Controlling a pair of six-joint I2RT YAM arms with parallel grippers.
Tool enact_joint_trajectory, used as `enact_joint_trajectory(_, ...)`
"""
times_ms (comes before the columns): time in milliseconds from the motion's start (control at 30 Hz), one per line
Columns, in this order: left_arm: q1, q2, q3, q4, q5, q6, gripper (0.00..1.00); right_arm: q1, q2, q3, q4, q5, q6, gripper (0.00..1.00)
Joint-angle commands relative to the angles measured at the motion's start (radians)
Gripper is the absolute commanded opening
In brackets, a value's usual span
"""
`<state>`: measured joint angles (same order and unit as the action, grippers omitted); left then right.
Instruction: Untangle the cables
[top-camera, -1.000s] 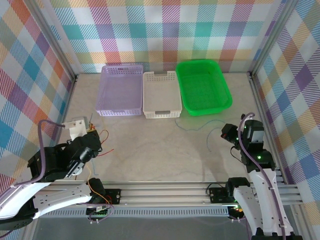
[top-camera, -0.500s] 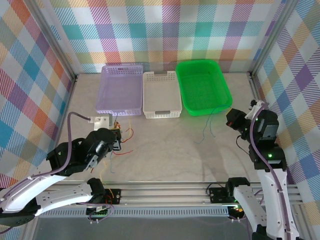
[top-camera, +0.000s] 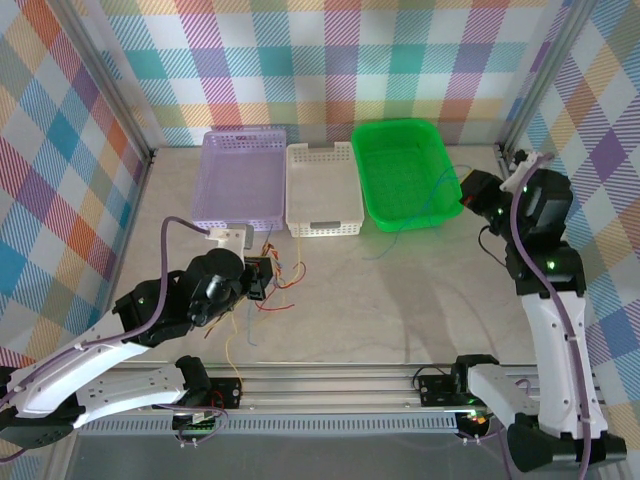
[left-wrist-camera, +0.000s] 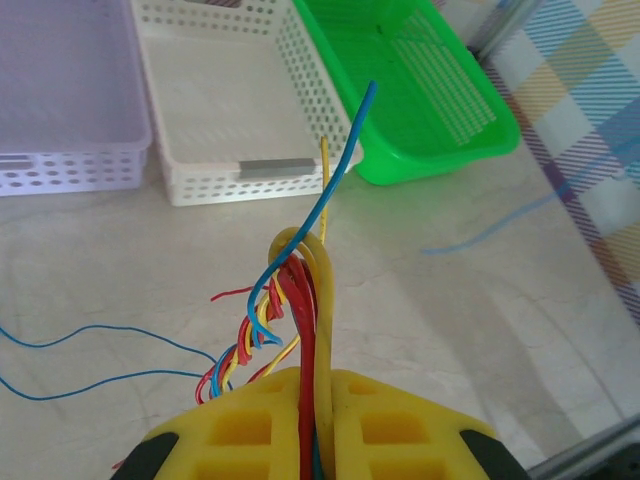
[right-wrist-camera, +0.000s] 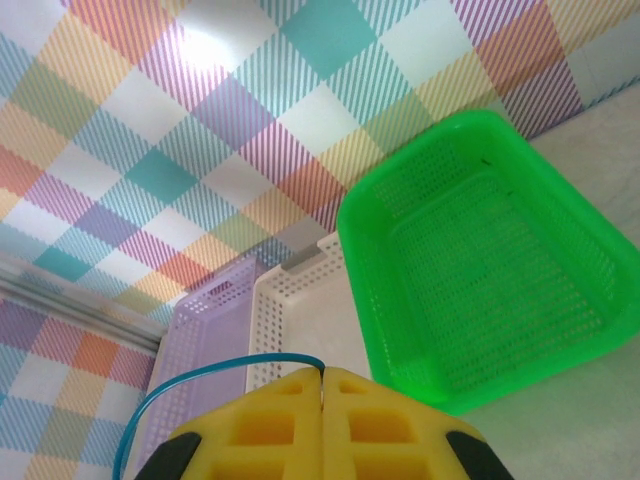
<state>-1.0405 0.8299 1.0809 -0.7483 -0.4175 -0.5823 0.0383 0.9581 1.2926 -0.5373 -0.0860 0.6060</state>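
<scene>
My left gripper (top-camera: 265, 275) (left-wrist-camera: 322, 385) is shut on a twisted bundle of red, yellow and blue cables (left-wrist-camera: 290, 290) (top-camera: 282, 272), held over the table in front of the white basket. Loose ends curl out of the bundle; one blue end (left-wrist-camera: 350, 135) sticks up toward the baskets. My right gripper (top-camera: 468, 192) (right-wrist-camera: 322, 378) is shut on a single thin blue cable (right-wrist-camera: 215, 368). It is raised beside the green basket's right edge. That blue cable (top-camera: 432, 205) hangs from it over the basket's corner down to the table.
Three baskets stand in a row at the back: purple (top-camera: 240, 180), white (top-camera: 322, 190) and green (top-camera: 405, 175). Loose blue strands (left-wrist-camera: 90, 350) lie on the table left of the bundle. The aluminium frame rail (top-camera: 330, 385) runs along the near edge.
The left gripper has carried the bundle to the right, toward the white basket. The right gripper has risen and moved back to the green basket, dragging the blue cable with it.
</scene>
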Motion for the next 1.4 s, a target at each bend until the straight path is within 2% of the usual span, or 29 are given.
enact_joint_trajectory(0, -0.006, 0.0, -0.022, 0.084, 0.052, -0.005, 0.0, -0.003, 0.058, 0.077, 0.044, 0.058, -0.014, 0.0)
enact_joint_trajectory(200, -0.006, 0.0, -0.061, 0.148, 0.1, -0.031, 0.0, -0.004, 0.252, 0.233, 0.061, 0.103, -0.03, 0.0)
enact_joint_trajectory(667, -0.007, -0.03, -0.146, 0.192, 0.138, -0.093, 0.0, 0.004, 0.568, 0.463, 0.134, 0.167, -0.106, 0.0)
enact_joint_trajectory(1033, -0.01, -0.075, -0.186, 0.205, 0.141, -0.141, 0.0, 0.069, 0.826, 0.459, 0.194, 0.246, -0.189, 0.0)
enact_joint_trajectory(1367, -0.01, -0.104, -0.221, 0.211, 0.144, -0.172, 0.0, 0.108, 1.016, 0.463, 0.13, 0.252, -0.183, 0.0)
